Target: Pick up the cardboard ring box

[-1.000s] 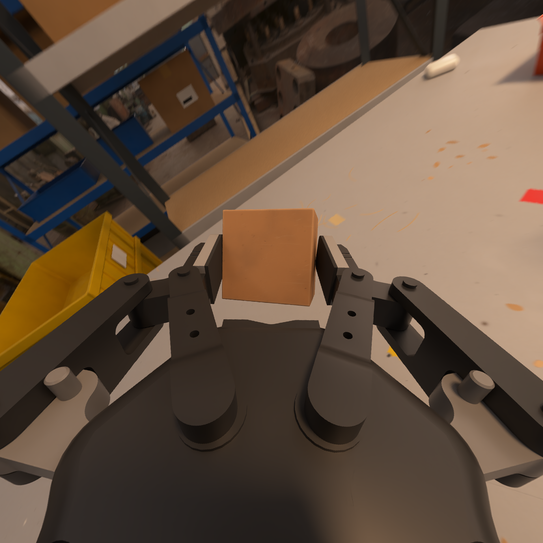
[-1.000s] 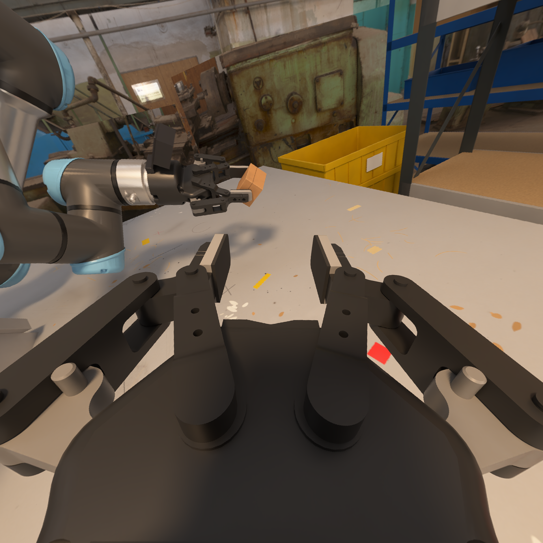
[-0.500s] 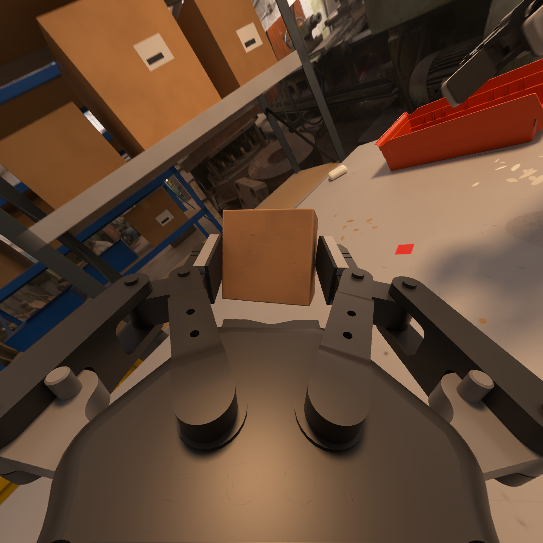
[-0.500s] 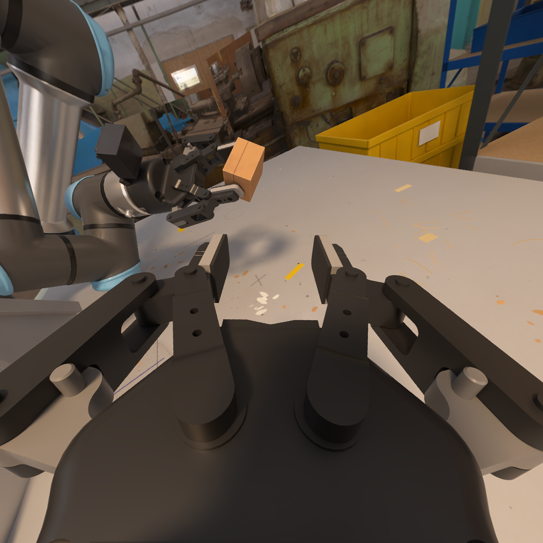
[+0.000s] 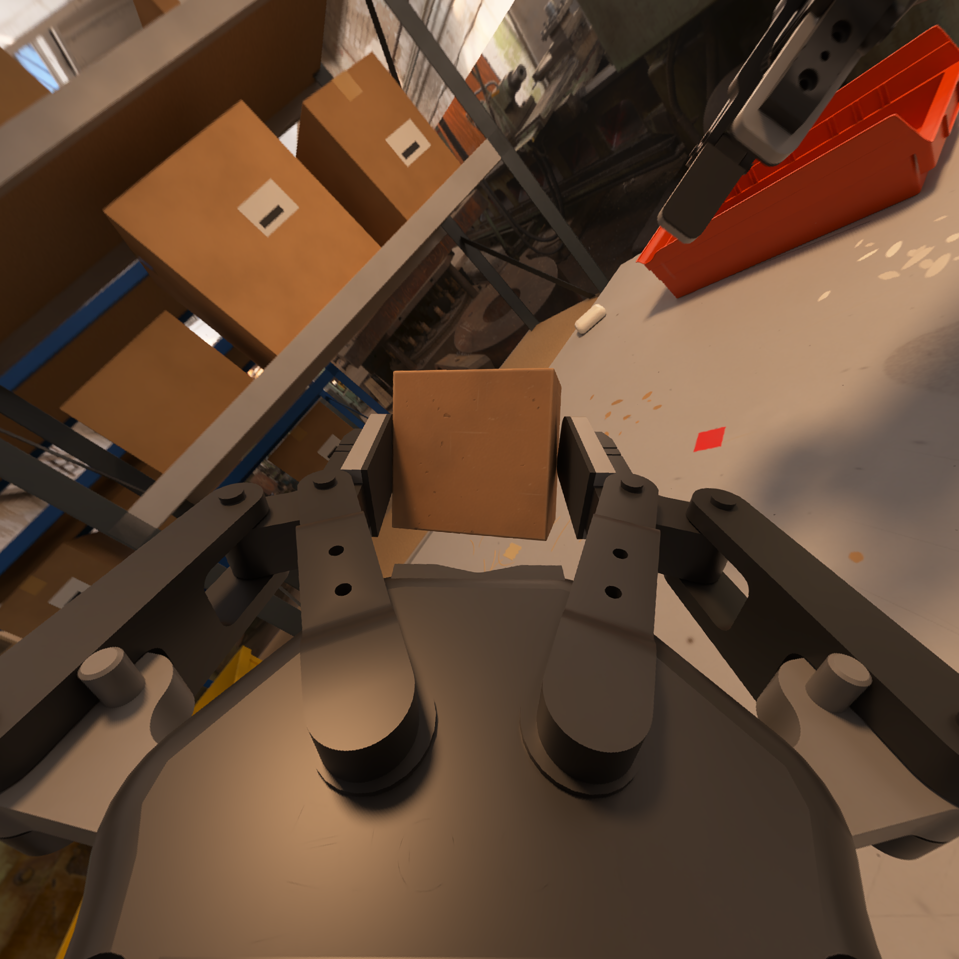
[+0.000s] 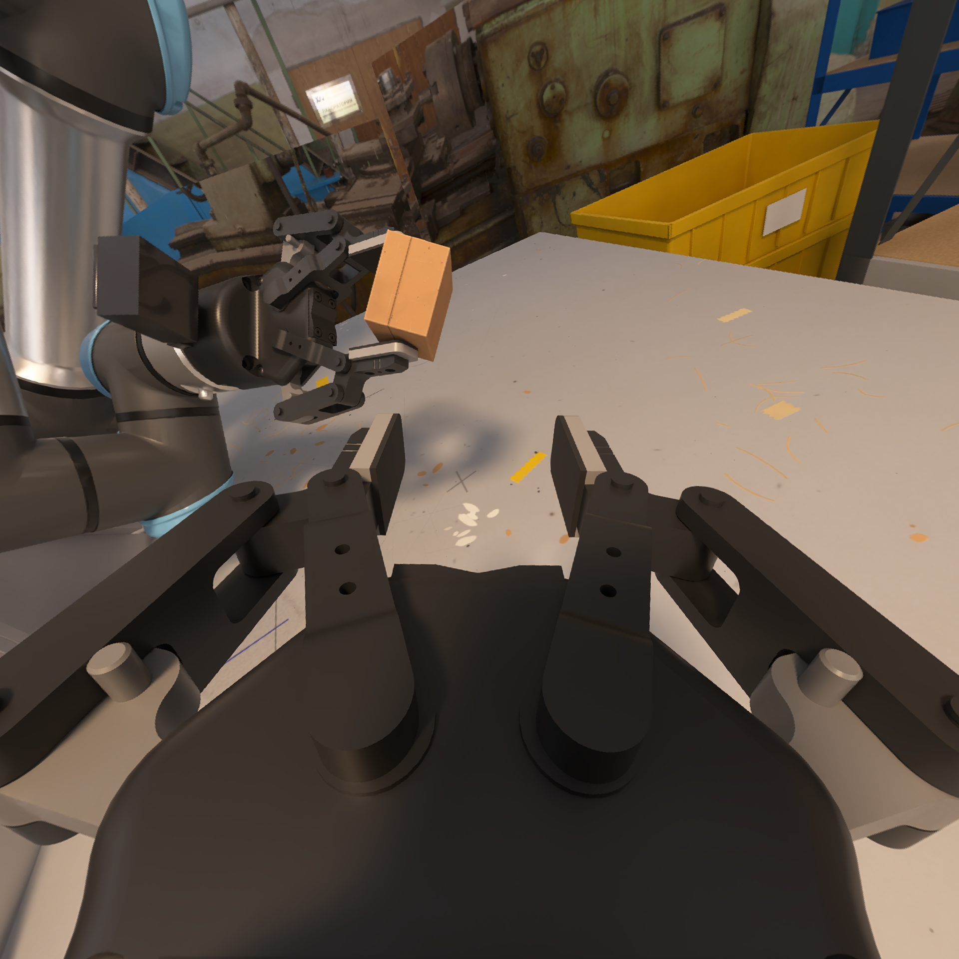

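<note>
Your left wrist view sits close behind the cardboard ring box (image 5: 473, 452), facing the storage shelves (image 5: 290, 332). Your right wrist view sees that same box (image 6: 407, 294) from farther off, across the grey table (image 6: 674, 363).

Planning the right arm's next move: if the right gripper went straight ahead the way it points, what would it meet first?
Probably the grey table: the open, empty right gripper aims down at its bare, paint-flecked top. The left gripper holding the cardboard ring box sits left of that line, though depth is unclear.

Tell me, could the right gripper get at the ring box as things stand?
Probably yes: the right gripper is open and empty, and the ring box sits clear above the table, though the left gripper covers two sides.
</note>
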